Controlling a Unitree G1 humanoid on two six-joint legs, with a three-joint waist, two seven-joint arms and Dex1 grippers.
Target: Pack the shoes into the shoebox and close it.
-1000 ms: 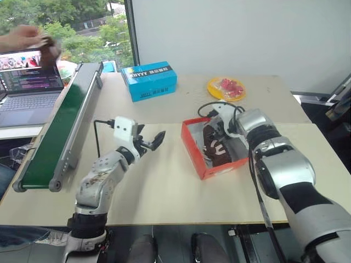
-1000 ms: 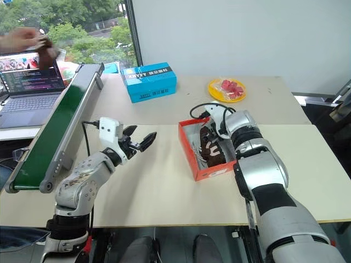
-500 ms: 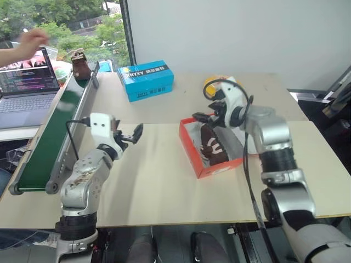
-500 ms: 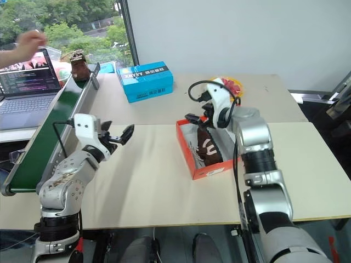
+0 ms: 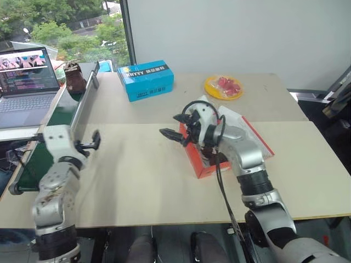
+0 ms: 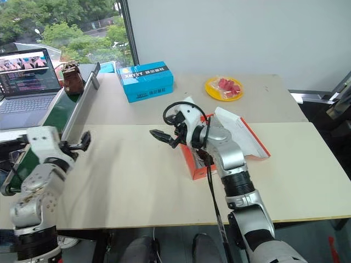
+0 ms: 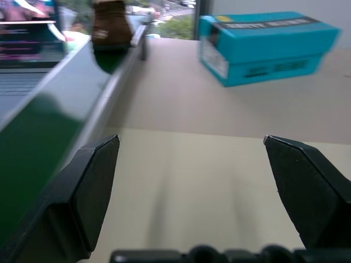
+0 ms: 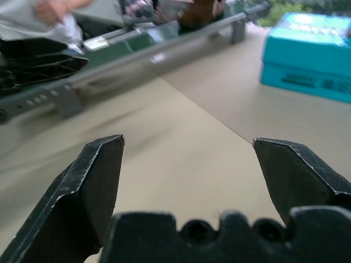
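I count 1 shoe packed so far, though in the head views my right arm covers most of the shoebox [image 5: 202,167] and I see little more than its red-orange front wall and a dark shape inside that I take for that shoe. The box sits near the middle of the bench [image 5: 142,181], and its lid [image 6: 241,137] is open, leaning back to the right with its white inside showing. So closing is not yet done.

The 2nd shoe [image 5: 74,76] stands upright at the far end of the green conveyor [image 5: 52,137] that runs along the left side of the bench, beside the laptop [image 5: 24,82]. It is well apart from both of my arms.

My left pincer [image 5: 93,141] hangs near the inner rail of the conveyor, its fingers spread apart with nothing between them; its wrist view looks up the belt toward that shoe. My right pincer [image 5: 174,127] hovers just left of the box, pointing toward the conveyor, its jaws also wide apart and empty.

As I judge it, about half the packing is done. What is left: fetch the shoe from the belt, lay it in the box beside the 1st, then fold the lid down. The blue box [image 5: 146,80] and the yellow plate [image 5: 223,87] at the back play no part.
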